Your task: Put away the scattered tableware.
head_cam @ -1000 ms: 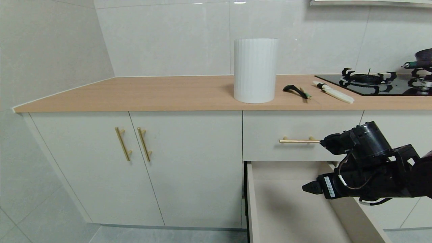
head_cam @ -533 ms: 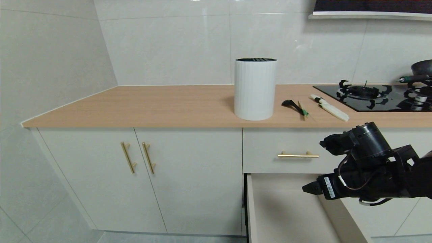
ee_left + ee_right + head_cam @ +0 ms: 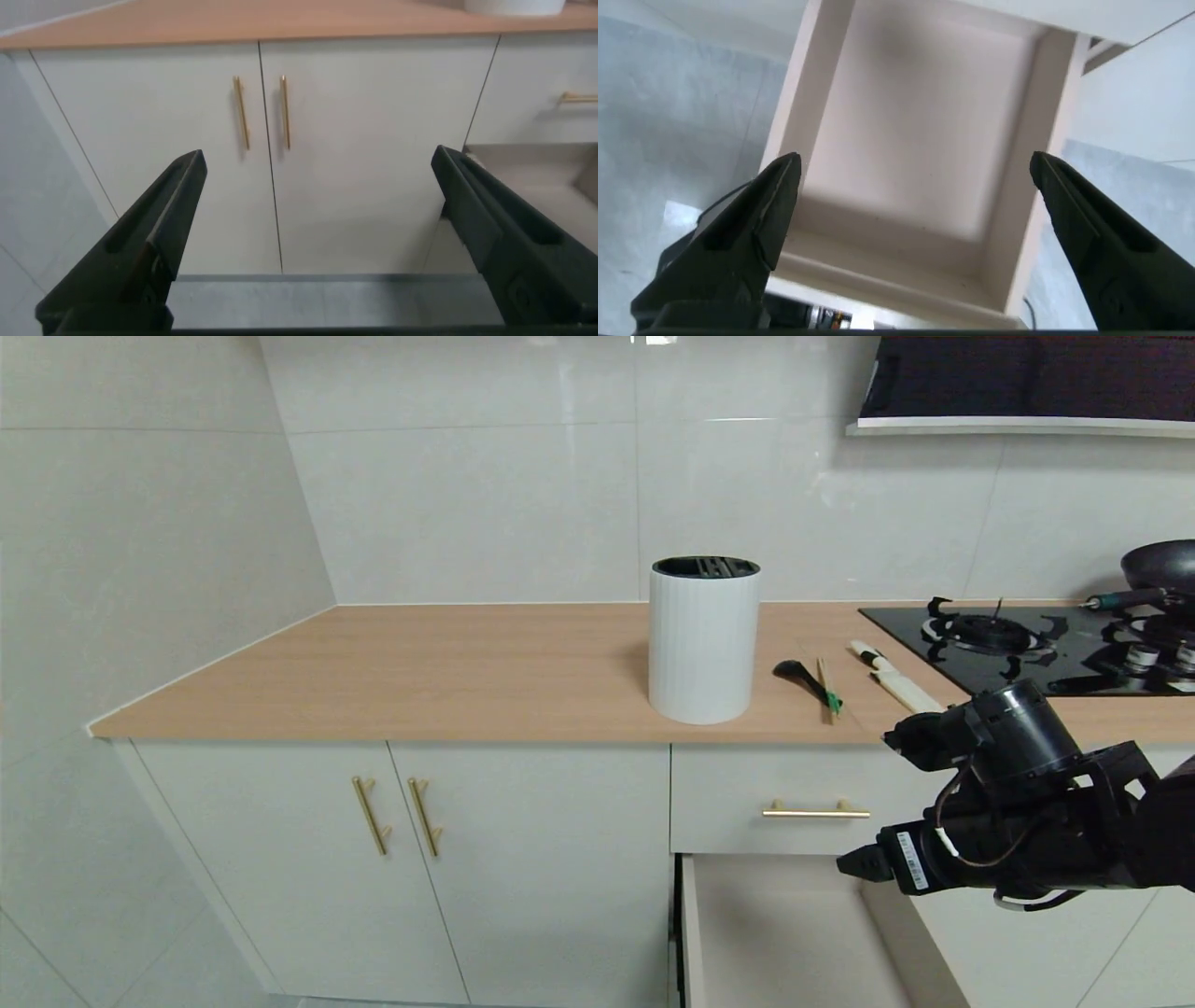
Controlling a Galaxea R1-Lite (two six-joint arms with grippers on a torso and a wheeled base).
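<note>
Lying loose on the counter (image 3: 467, 672), right of frame centre beside the white holder (image 3: 703, 639): black spoon (image 3: 801, 674), chopsticks (image 3: 825, 689), perhaps a pale knife (image 3: 892, 679). Hanging lower right over the open drawer (image 3: 695, 933) with right fingers (image 3: 738, 243) gaping wide, gripping nothing; likewise with left fingers (image 3: 140, 252).

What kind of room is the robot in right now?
Most likely a home kitchen: a gas hob set into a wooden counter, with cabinets and an open drawer below.

countertop (image 3: 467, 672): matt wood | wall tiles (image 3: 467, 513): glossy | drawer (image 3: 915, 140): smooth, matt | handle (image 3: 815, 812): shiny brass-coloured metal
</note>
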